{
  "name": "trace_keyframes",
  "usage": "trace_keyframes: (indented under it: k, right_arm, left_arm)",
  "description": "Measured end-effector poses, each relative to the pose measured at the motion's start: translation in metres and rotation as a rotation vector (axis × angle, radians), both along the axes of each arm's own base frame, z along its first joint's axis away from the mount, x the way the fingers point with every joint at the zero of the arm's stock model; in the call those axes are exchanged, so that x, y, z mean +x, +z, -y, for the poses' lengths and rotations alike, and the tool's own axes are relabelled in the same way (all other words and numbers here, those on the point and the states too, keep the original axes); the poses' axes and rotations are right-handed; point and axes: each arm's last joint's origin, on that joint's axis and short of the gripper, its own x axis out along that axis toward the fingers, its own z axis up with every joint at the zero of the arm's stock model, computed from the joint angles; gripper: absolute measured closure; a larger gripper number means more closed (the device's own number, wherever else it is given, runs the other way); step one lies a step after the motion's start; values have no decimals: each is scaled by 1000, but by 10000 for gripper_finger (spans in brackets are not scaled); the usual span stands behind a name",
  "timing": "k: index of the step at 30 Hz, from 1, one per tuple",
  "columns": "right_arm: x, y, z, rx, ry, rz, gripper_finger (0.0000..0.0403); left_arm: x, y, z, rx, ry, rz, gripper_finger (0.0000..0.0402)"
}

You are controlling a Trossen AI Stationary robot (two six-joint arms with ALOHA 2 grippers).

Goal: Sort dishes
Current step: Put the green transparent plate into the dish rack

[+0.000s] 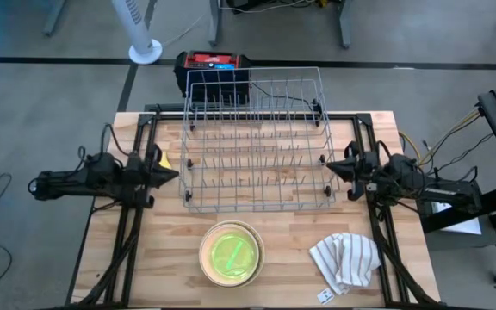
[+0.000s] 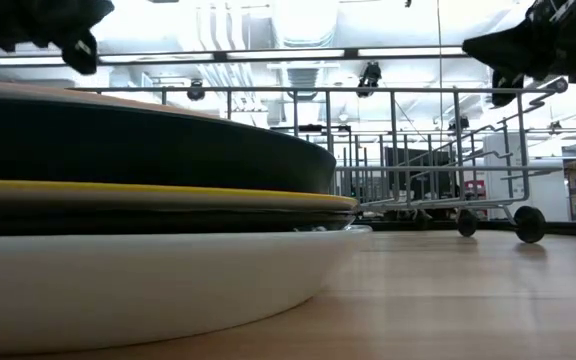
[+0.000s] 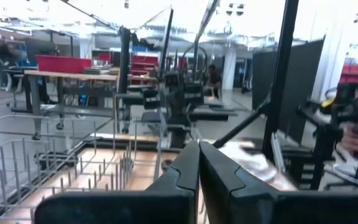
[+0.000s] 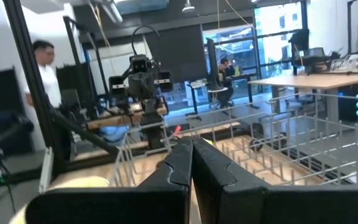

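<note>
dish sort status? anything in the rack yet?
Nothing done yet: the wire dish rack is empty. The stack of dishes, lime-green one on top, sits untouched at the table's front edge, next to a striped cloth. Nothing in hand: the left gripper and right gripper are shut and empty, flanking the rack. All dishes remain to be sorted.

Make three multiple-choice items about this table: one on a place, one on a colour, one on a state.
1. Where is the stack of dishes?
A. inside the wire rack
B. on the table in front of the wire rack
C. on the cloth

2. What colour is the top dish?
A. lime green
B. red
C. blue

3. How is the wire rack?
A. full of plates
B. tipped over
C. empty

Answers: 1 B, the high view shows the stack on the wood, apart from the rack. 2 A, it shows translucent green from above. 3 C, only bare wires show, upright.
</note>
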Motion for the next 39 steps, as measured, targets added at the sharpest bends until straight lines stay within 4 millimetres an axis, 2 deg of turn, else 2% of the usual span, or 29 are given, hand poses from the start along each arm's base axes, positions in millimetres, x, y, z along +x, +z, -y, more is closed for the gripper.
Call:
trace_keyframes:
  k: [6, 14, 22, 29, 34, 39]
  right_arm:
    - [-3, 12, 0, -3, 0, 39, 403]
    - [-7, 25, -1, -10, 1, 77, 403]
    - [-7, 26, -1, -21, -2, 77, 403]
    - [-12, 39, -7, -84, 168, 112, 403]
    - [-13, 50, -11, -115, 228, 131, 403]
    - [-2, 48, -14, -112, 283, 81, 403]
  left_arm:
    - [2, 8, 2, 14, -79, -3, 401]
    - [32, 6, 3, 12, -95, -40, 401]
    - [55, 25, 10, 32, -177, -91, 401]
    - [77, 40, 40, 82, -290, -143, 401]
    - [89, 45, 67, 114, -239, -215, 401]
    - [99, 44, 90, 145, -155, -272, 401]
